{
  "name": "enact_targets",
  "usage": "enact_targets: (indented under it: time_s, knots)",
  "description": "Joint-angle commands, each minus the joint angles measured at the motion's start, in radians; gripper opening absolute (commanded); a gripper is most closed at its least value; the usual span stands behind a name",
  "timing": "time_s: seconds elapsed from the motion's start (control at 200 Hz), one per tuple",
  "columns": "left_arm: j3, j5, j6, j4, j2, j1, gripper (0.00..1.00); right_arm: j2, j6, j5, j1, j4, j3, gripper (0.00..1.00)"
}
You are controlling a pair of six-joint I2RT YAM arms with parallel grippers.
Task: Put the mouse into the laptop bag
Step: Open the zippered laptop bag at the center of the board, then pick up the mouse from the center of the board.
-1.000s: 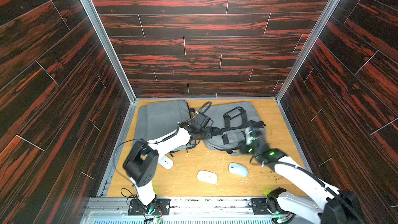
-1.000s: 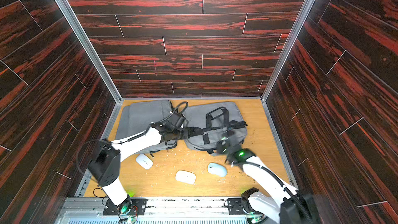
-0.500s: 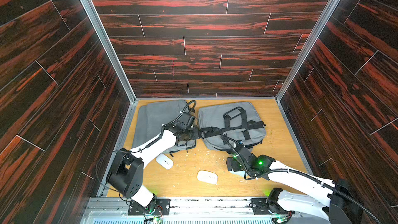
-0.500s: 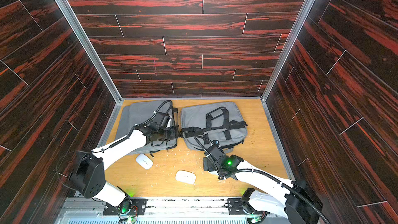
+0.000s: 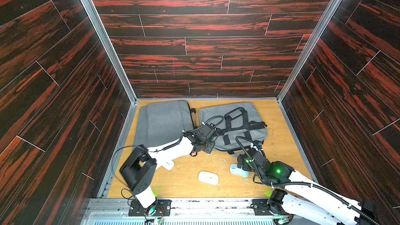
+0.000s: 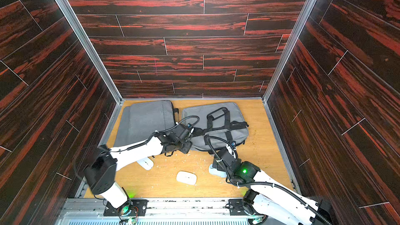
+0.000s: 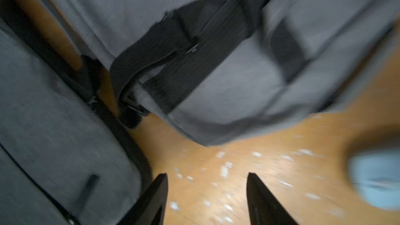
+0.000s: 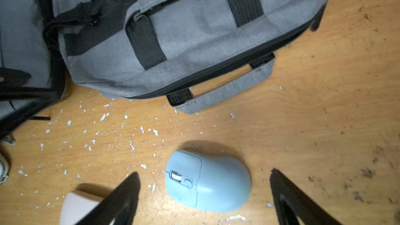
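Note:
A light blue mouse (image 8: 207, 185) lies on the wooden floor just in front of a grey laptop bag (image 8: 194, 40) with black straps. My right gripper (image 8: 204, 171) stands open above this mouse, one finger on each side, not touching it. In both top views the mouse (image 5: 237, 170) (image 6: 213, 171) is half hidden under that gripper (image 5: 240, 165). My left gripper (image 7: 207, 173) is open and empty over bare floor at the bag's (image 7: 227, 96) near left corner; this view is blurred. The bag (image 5: 214, 113) (image 6: 194, 113) lies flat at the back right.
A second, plain grey bag (image 5: 164, 122) (image 6: 147, 120) lies at the back left. A white mouse (image 5: 208, 177) (image 6: 186, 177) sits in the middle front, and another white mouse (image 5: 168, 165) (image 6: 146, 162) is partly under the left arm. White flecks litter the floor. Dark walls close three sides.
My right gripper left the strapped bag, came forward to the blue mouse and opened wide. My left gripper let go of the straps, swung left, then returned to the bag's near corner.

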Motion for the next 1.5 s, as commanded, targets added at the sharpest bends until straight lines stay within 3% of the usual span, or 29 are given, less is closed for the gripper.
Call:
enact_targets:
  time_s: [0.0, 0.19, 0.356, 0.576, 0.726, 0.777, 0.822, 0.902, 0.982, 1.102, 1.298, 1.493]
  knots:
    - [0.057, -0.133, 0.139, -0.001, 0.03, -0.053, 0.63, 0.008, 0.037, -0.042, -0.009, -0.068, 0.034, 0.92]
    - [0.123, -0.269, 0.241, -0.01, 0.146, -0.151, 0.62, -0.021, 0.064, -0.109, -0.045, -0.1, 0.043, 0.91]
    - [0.184, -0.336, 0.272, -0.016, 0.231, -0.172, 0.62, -0.101, 0.036, -0.207, -0.112, -0.063, 0.03, 0.9]
    - [0.22, -0.293, 0.319, -0.037, 0.271, -0.171, 0.63, -0.119, 0.014, -0.304, -0.184, -0.044, 0.025, 0.89]
    - [0.228, -0.322, 0.331, -0.037, 0.318, -0.171, 0.66, -0.094, 0.004, -0.346, -0.208, -0.021, 0.015, 0.89]
    - [0.244, -0.319, 0.332, -0.041, 0.335, -0.17, 0.61, -0.081, 0.001, -0.35, -0.211, -0.02, 0.014, 0.88]
    - [0.259, -0.299, 0.33, -0.052, 0.352, -0.167, 0.54, -0.071, -0.001, -0.355, -0.214, -0.02, 0.012, 0.88]
    - [0.287, -0.263, 0.312, -0.077, 0.367, -0.159, 0.24, -0.059, -0.002, -0.355, -0.216, -0.019, 0.01, 0.88]
    - [0.311, -0.228, 0.284, -0.101, 0.363, -0.145, 0.0, -0.058, -0.001, -0.357, -0.219, -0.013, 0.003, 0.87]
    - [0.326, -0.127, 0.217, -0.12, 0.32, -0.096, 0.0, -0.046, -0.004, -0.379, -0.22, 0.009, -0.017, 0.85]
    - [0.309, 0.178, 0.064, -0.086, 0.19, 0.038, 0.0, 0.059, -0.049, -0.489, -0.22, 0.097, -0.081, 0.72]
    - [0.298, 0.28, 0.006, -0.062, 0.115, 0.079, 0.0, 0.179, -0.06, -0.433, -0.209, 0.083, -0.099, 0.74]
